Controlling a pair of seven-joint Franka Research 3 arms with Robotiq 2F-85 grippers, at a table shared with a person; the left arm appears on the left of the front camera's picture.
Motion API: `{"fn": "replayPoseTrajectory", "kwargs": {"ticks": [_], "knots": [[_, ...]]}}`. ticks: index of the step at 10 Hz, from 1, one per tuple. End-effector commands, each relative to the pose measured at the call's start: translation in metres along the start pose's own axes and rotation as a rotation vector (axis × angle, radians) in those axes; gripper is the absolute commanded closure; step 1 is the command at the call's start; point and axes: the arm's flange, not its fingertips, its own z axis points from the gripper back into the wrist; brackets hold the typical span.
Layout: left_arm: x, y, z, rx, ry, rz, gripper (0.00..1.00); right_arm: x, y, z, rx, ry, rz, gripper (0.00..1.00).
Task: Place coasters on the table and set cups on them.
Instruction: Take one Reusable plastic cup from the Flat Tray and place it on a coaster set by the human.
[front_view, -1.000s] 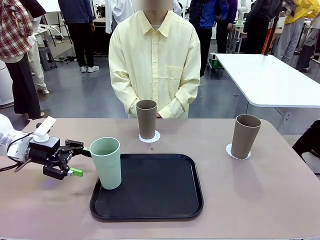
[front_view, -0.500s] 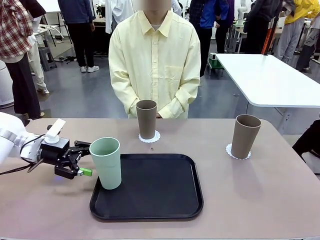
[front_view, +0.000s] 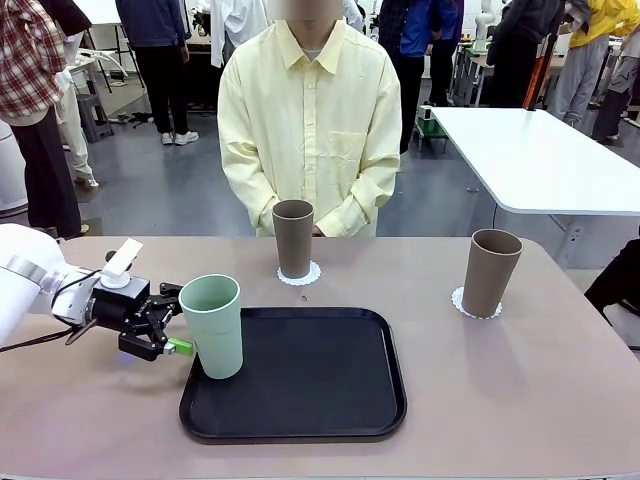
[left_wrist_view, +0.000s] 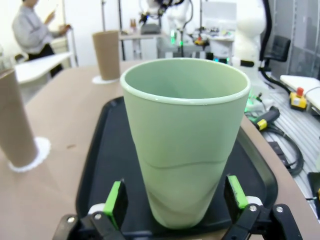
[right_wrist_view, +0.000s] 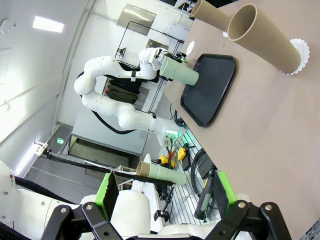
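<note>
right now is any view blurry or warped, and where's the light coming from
Front view: sharp and evenly lit, soft shadows under the tray. Left wrist view: green cup crisp, the background soft, the lens bulges the cup between the open left hand. Right wrist view: rolled sideways, lines bent, a bright ceiling lamp glaring.

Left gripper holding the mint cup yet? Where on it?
Nothing held. The left gripper is open, green pads either side of the mint green cup's lower body, not closed on it.

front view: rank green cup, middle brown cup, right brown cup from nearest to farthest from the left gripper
1. Green cup, on the tray's left edge, right at the left gripper.
2. Middle brown cup, far side, before the person.
3. Right brown cup, far right.
</note>
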Motion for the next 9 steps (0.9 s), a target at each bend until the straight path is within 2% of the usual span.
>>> {"fn": "replayPoseTrajectory", "kwargs": {"ticks": [1,9], "knots": [[0.001,0.002,-0.009,0.01,0.002,-0.011,0.0,0.0,0.001,0.0,0.002,0.001,-0.007,0.0],[-0.008,0.013,-0.05,-0.048,-0.023,-0.021,0.0,0.0,0.001,0.0,0.002,0.001,-0.007,0.0]]}}
